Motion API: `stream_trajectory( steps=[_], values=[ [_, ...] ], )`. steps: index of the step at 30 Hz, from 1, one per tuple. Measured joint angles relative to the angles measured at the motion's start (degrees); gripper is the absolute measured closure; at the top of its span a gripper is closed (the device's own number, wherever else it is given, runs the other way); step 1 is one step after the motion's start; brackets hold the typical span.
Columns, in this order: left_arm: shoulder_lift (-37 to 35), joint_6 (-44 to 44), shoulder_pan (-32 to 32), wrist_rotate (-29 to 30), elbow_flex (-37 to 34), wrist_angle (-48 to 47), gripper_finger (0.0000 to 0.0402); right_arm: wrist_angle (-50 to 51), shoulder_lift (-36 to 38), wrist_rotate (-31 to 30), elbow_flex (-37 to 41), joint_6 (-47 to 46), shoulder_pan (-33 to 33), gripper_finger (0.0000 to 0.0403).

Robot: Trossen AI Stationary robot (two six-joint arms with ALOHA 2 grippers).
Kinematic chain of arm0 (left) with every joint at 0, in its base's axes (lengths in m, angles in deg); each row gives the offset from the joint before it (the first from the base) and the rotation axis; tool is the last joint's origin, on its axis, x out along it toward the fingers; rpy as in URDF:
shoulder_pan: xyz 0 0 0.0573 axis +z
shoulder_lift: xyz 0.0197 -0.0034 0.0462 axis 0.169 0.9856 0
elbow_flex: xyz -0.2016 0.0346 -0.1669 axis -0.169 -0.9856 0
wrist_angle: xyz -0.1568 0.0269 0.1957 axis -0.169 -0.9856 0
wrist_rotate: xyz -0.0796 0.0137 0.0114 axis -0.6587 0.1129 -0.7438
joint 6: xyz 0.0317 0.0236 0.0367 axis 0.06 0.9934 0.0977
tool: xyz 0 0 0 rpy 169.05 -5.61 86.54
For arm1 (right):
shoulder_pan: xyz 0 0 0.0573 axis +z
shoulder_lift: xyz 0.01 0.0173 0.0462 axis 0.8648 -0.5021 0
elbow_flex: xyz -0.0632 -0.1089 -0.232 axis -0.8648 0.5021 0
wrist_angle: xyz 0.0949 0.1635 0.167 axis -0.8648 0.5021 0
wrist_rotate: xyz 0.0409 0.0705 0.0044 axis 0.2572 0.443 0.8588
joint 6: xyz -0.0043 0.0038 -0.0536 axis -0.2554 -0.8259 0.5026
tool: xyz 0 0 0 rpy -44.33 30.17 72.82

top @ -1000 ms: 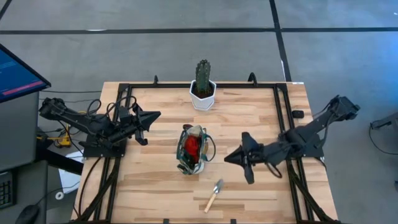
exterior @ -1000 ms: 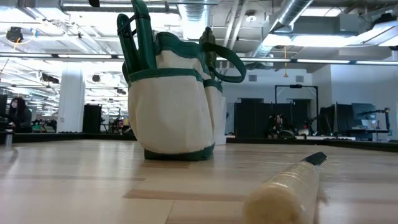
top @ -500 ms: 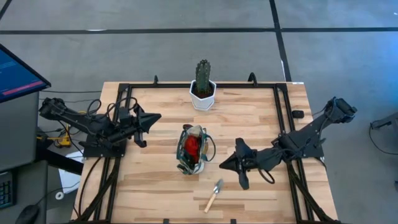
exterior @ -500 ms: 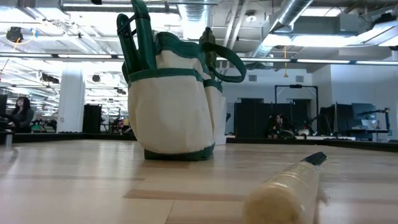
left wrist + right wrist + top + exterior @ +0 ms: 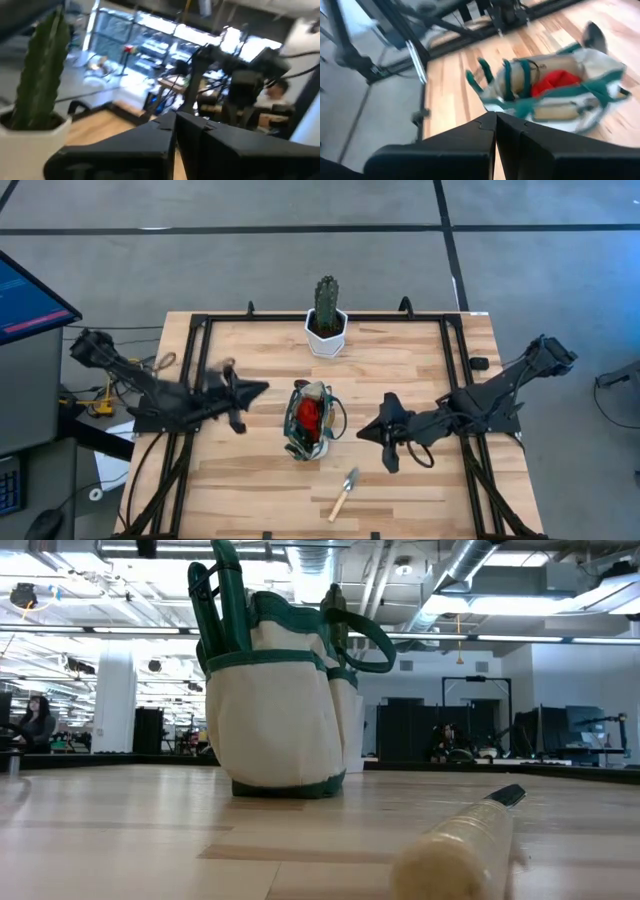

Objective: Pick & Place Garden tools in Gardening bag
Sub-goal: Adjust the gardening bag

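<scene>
Wooden-handled trowel [image 5: 345,494] lies loose on the table [image 5: 260,360], near the front edge. High view: it rests just in front of the gardening bag [image 5: 309,422], which stands at the table's centre with a red piece visible inside. The trowel's long axis runs diagonally, blade toward the bag, handle toward the front edge. My right gripper [image 5: 372,431] hovers just right of the bag, fingers pressed together and holding nothing. The trowel lies in front of it and slightly toward the centre. My left gripper [image 5: 254,391] sits on the far side of the bag, also clenched and empty. The right arm is the nearer one, so I judge the pickup falls to it. A cactus [image 5: 327,306] in a white pot stands at the back edge.

Low view: the bag [image 5: 285,705] stands upright with green tool handles projecting from its top. The trowel handle [image 5: 455,840] lies in the foreground, well apart from the bag. Neither gripper shows.

Left wrist view: my closed fingers [image 5: 165,137] point past the cactus [image 5: 42,82].

Right wrist view: my closed fingers [image 5: 490,131] face the bag [image 5: 555,87]. The trowel is not in this view.
</scene>
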Motion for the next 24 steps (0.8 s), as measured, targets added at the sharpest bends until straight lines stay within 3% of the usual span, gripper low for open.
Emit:
stream_trajectory(
  steps=[4, 8, 11, 17, 24],
  values=[
    [8.0, -4.9, -4.7, 9.8, 0.0, 3.9, 0.0401, 4.7, 1.4, -0.3, 0.1, 0.0, 0.7, 0.0403],
    [16.3, -6.0, -7.5, 13.7, 4.1, 5.8, 0.0401, 8.0, 2.5, -0.3, 0.1, 0.0, 0.7, 0.0403],
    [21.5, -4.9, -8.0, 12.8, 8.8, 6.0, 0.0401, 10.0, 3.7, -0.4, 0.0, 0.2, 0.7, 0.0403],
    [28.5, -6.4, -8.0, 4.6, 15.8, 5.9, 0.0401, 13.4, 5.8, -0.5, 0.0, 1.7, 0.6, 0.0403],
    [35.5, -9.4, -10.1, 6.8, 22.1, 5.8, 0.0401, 16.5, 8.0, -0.6, 0.0, 2.2, 0.2, 0.0403]
  ],
)
